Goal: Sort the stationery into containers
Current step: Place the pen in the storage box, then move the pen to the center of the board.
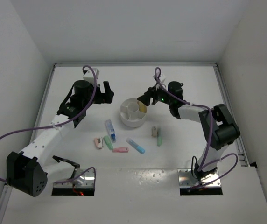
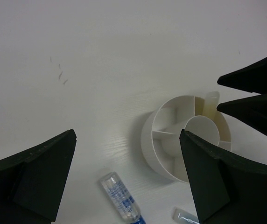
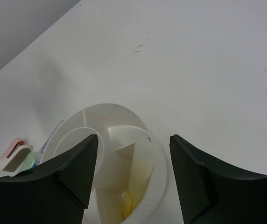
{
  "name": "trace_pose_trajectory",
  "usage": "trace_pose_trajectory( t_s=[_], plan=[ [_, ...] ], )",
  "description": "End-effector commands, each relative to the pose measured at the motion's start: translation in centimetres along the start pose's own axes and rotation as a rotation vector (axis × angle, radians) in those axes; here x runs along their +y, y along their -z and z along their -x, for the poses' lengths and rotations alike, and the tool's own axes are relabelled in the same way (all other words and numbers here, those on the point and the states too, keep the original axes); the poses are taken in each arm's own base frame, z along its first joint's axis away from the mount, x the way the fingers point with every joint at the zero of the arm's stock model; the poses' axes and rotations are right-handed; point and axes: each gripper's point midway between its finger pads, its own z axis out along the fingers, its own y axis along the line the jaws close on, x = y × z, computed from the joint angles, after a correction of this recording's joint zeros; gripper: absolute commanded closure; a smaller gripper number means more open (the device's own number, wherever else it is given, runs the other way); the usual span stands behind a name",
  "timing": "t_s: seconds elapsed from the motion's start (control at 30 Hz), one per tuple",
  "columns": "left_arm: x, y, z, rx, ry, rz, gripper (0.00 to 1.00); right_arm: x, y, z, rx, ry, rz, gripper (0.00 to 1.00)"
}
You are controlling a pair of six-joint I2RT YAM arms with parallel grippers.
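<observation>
Starting at the left, the left claw (image 1: 109, 93) hangs spread wide and empty above the desk (image 1: 124, 79), a matte white surface with faint scuffs. It sits just beside the tub, and its black wedge fingers (image 2: 35, 172) hold nothing.

Below it the loose row begins. First comes a pink-white piece (image 1: 98, 142), curved like a clip, right next to a mint green piece (image 1: 108, 142). Then there's a white-blue piece (image 1: 110, 129), clear-bodied with blue print and a rounded end, and after it a flat pink piece (image 1: 120, 150). None of these is sorted yet.

Centre now, and here's the tub (image 1: 132, 122): round, low and thin-walled, smooth white plastic by the look of it, with a centre cup and radial dividers. A blue piece (image 1: 136, 145) lies near it on the desk.

One piece is home: a pale yellow piece (image 1: 143, 108) sits in a compartment on the tub's right side. Right above it, the right claw (image 1: 145, 98) has its jaws parted with nothing between them. That reads as released, with the yellow piece lying below.

Further right, a stubby beige piece (image 1: 155, 131) and a second green piece (image 1: 159, 138) lie just beside each other.

My read: one in, seven out on the desk, so it's early going.
</observation>
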Motion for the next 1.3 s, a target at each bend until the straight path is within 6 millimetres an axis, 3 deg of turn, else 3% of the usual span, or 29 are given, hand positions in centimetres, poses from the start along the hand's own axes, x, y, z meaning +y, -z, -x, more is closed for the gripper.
trace_pose_trajectory(
  t_s=[0.0, 0.07, 0.13, 0.17, 0.2, 0.23, 0.27, 0.3, 0.33, 0.43, 0.47, 0.53, 0.57, 0.6, 0.67, 0.73, 0.97, 1.1, 1.27],
  plan=[
    [-0.7, 0.6, 2.2, -0.060, -0.006, -0.018, 0.00, 0.9, 0.4, 3.8, -0.107, 0.100, 0.018, 0.36],
    [-0.7, 0.6, 2.2, -0.060, -0.006, -0.018, 0.00, 1.1, 0.6, 4.4, -0.118, 0.106, 0.011, 0.36],
    [-0.7, 0.6, 2.2, -0.060, -0.006, -0.018, 0.00, 1.8, 1.6, 6.4, -0.146, 0.141, 0.000, 0.38],
    [-0.7, 0.6, 2.2, -0.060, -0.006, -0.018, 0.00, 0.8, 2.3, 5.2, -0.083, 0.123, -0.074, 0.41],
    [-0.7, 0.6, 2.2, -0.060, -0.006, -0.018, 0.00, 0.3, 2.7, 6.9, -0.086, 0.117, -0.135, 0.59],
    [-0.7, 0.6, 2.2, -0.060, -0.006, -0.018, 0.00, 0.4, 3.8, 8.4, -0.082, 0.108, -0.202, 0.64],
    [-0.7, 0.6, 2.2, -0.060, -0.006, -0.018, 0.00, -0.8, 4.9, 6.6, 0.021, 0.078, -0.291, 0.68],
    [-0.9, 0.6, 2.1, -0.057, -0.006, -0.027, 0.00, -1.1, 5.7, 7.1, 0.049, 0.084, -0.335, 0.75],
    [-1.1, 0.6, 2.1, -0.055, -0.007, -0.036, 0.00, -1.9, 7.4, 5.8, 0.164, 0.082, -0.417, 0.77],
    [-1.4, 0.6, 2.0, -0.050, -0.007, -0.055, 0.00, -2.4, 9.7, 2.3, 0.411, 0.050, -0.456, 0.83],
    [-1.5, 0.7, 1.9, -0.047, -0.008, -0.064, 0.00, -2.4, 11.0, -0.7, 0.614, 0.018, -0.448, 0.83],
    [-1.5, 0.7, 1.9, -0.047, -0.008, -0.064, 0.00, -2.1, 11.9, -2.5, 0.767, -0.031, -0.432, 0.83],
    [-1.5, 0.7, 1.9, -0.047, -0.008, -0.064, 0.00, -1.8, 13.1, -5.4, 0.906, -0.077, -0.409, 0.80],
    [-1.5, 0.7, 1.9, -0.047, -0.008, -0.064, 0.00, -1.5, 13.5, -5.6, 0.925, -0.086, -0.408, 0.80],
    [-1.6, 0.9, 2.2, -0.056, -0.008, -0.067, 0.00, -1.3, 14.4, -8.5, 0.989, -0.121, -0.397, 0.72],
    [-1.6, 0.9, 2.2, -0.056, -0.008, -0.067, 0.00, -0.9, 15.1, -10.2, 1.023, -0.152, -0.392, 0.59],
    [-1.8, 1.2, 2.4, -0.062, -0.008, -0.078, 0.00, 0.6, 17.1, -13.1, 1.140, -0.220, -0.335, 0.53],
    [-1.9, 1.4, 2.7, -0.071, -0.008, -0.080, 0.00, 2.4, 16.8, -13.5, 1.143, -0.261, -0.260, 0.49],
    [-1.9, 1.4, 2.7, -0.071, -0.008, -0.080, 0.00, 1.7, 15.3, -15.2, 1.144, -0.332, -0.279, 0.50]
  ],
)
